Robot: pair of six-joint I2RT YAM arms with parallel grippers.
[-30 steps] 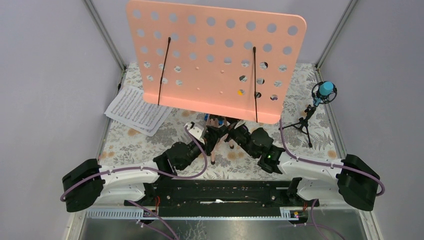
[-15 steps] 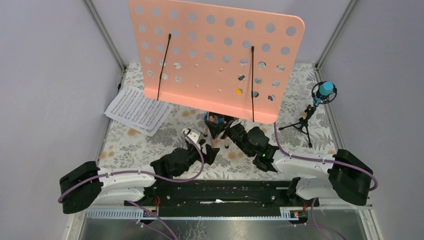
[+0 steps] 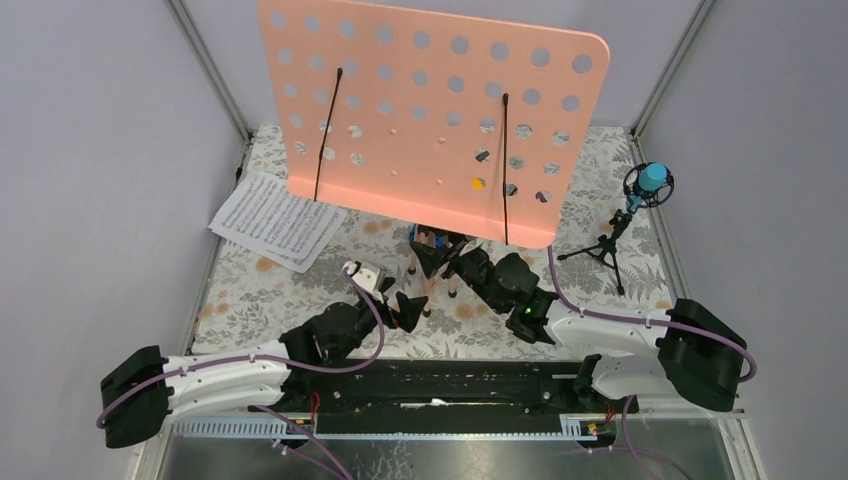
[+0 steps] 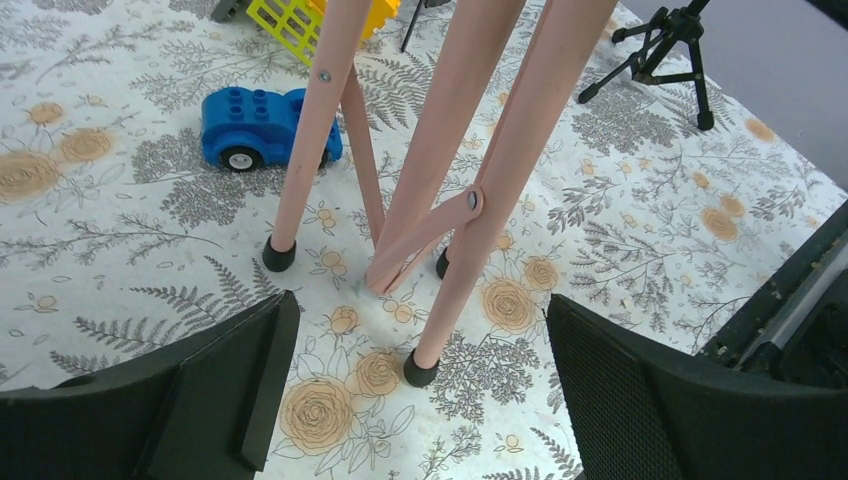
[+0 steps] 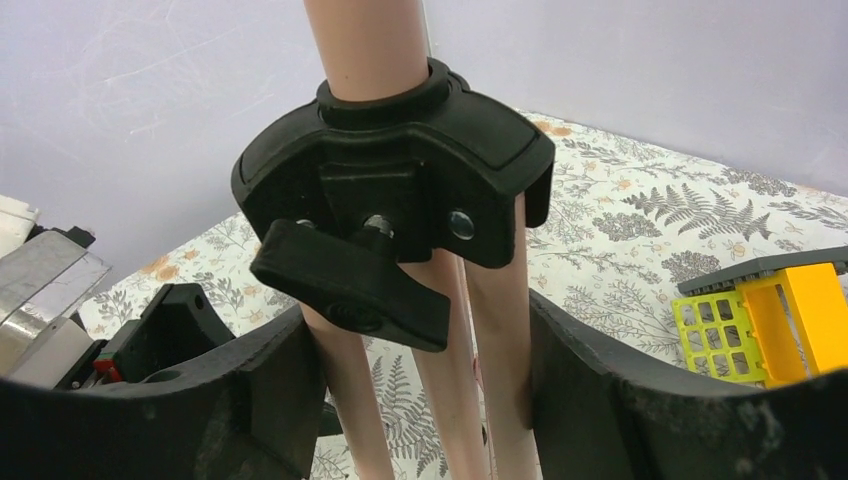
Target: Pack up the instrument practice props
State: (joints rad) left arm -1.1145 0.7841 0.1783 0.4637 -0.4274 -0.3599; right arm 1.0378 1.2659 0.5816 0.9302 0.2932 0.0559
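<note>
Pink music stand [image 3: 430,110] is upright in the middle of the tabletop [image 3: 260,290], its perforated desk high above its three legs [image 4: 450,190], whose rubber feet all rest on the floral cloth.

Over the last second the left tool [image 3: 405,305] has drawn back from those legs toward the near left. Its wrist view shows its fingers spread wide and holding nothing, with the legs ahead of them and not between them. The desk also shifted a little a second ago and has since held steady.

The right tool [image 5: 420,340] has kept its place just under the black collar [image 5: 400,170] where the legs meet the post. Its fingers sit on either side of the gathered legs and appear to press on them, so I judge it to be gripping the stand.

My reading is that the stand is now carried by one arm alone, and the left arm is freed, either to approach the legs again lower down to fold them or to fetch something else. Nothing looks packed yet. The sheet music [image 3: 275,220] lies flat at the far left and the blue mic [image 3: 652,180] stands on its tripod at the far right. A blue toy car [image 4: 265,125] sits just beyond the legs, close enough to be knocked if the stand swings.
</note>
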